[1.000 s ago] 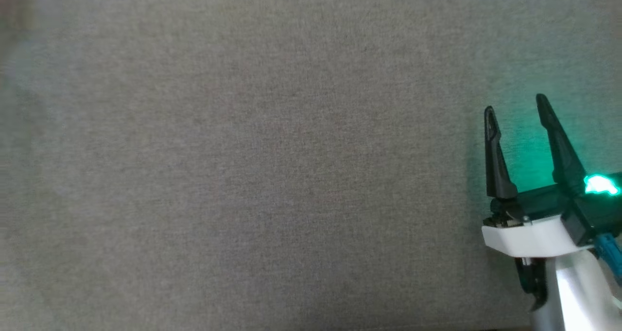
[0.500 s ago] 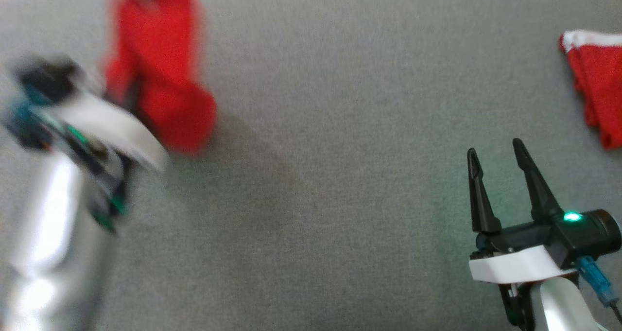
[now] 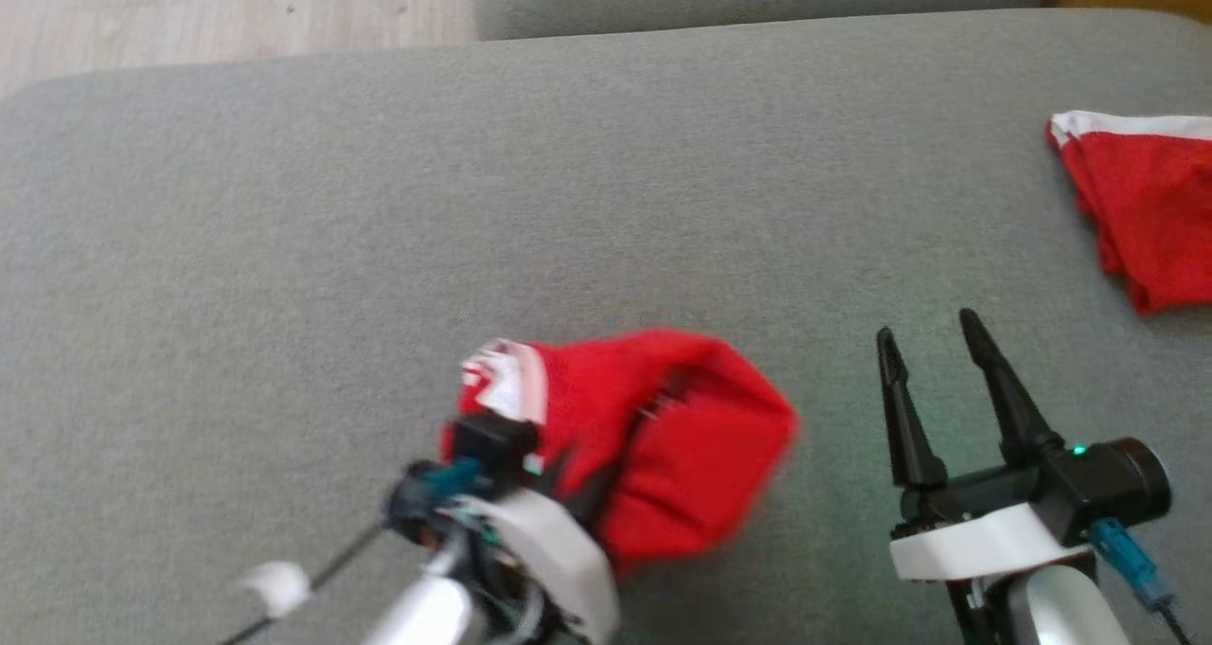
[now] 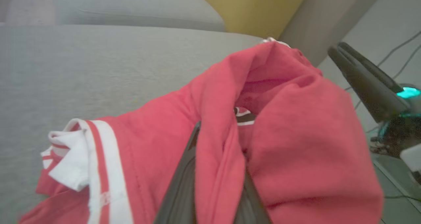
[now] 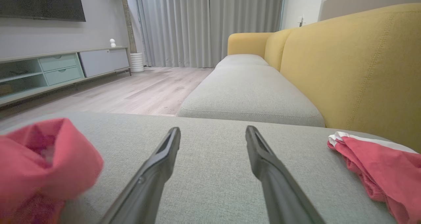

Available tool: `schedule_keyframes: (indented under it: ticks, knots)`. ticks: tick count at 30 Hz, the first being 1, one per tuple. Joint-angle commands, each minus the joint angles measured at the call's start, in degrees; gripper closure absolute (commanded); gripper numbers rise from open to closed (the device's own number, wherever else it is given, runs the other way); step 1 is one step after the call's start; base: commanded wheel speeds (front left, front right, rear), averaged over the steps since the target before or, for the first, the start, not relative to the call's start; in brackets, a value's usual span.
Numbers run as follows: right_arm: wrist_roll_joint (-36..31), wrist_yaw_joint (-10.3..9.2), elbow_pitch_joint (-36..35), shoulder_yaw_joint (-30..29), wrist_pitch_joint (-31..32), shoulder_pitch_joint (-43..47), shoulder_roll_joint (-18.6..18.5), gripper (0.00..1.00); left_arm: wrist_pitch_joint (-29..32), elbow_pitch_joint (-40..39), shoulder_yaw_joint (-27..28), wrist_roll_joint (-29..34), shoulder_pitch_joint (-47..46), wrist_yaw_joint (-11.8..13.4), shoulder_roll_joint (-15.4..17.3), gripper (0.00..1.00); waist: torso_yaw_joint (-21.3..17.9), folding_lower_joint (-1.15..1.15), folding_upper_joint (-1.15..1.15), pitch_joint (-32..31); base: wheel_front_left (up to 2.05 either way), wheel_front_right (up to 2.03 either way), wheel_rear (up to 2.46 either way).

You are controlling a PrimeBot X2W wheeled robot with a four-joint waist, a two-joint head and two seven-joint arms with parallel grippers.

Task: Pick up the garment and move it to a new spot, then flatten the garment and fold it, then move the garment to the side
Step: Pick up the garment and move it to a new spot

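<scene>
The red garment (image 3: 682, 446) is seen bunched at lower centre, over the grey sofa cushion (image 3: 473, 181), a fold pinched by the left end effector (image 3: 644, 413). At lower right, the right end effector (image 3: 926, 325) is held spread wide. A second red garment (image 3: 1146, 209) is spotted at the right edge.

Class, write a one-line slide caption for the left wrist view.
The left gripper pinches a fold of the bunched red garment, grey sofa cushion behind, right gripper at the right edge.
</scene>
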Motion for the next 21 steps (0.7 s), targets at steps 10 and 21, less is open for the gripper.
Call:
schedule_keyframes:
  ticks: [10, 21]
  knots:
    - [2.1, 0.41, 0.5, 3.3, -0.1, -3.4, -0.2, 0.00, -15.1, 13.8, -4.6, -0.5, -10.3, -3.2, -7.4, 0.00, -5.5, 0.00, 0.00, 0.4, 0.00, 0.00, 0.00]
    - [2.1, 0.41, 0.6, 0.8, -0.1, -1.9, -0.2, 0.00, -24.8, 19.7, -5.0, -1.1, -8.6, 3.3, -5.6, 0.00, -6.2, 0.00, 0.00, -1.6, 0.00, 0.00, 0.00]
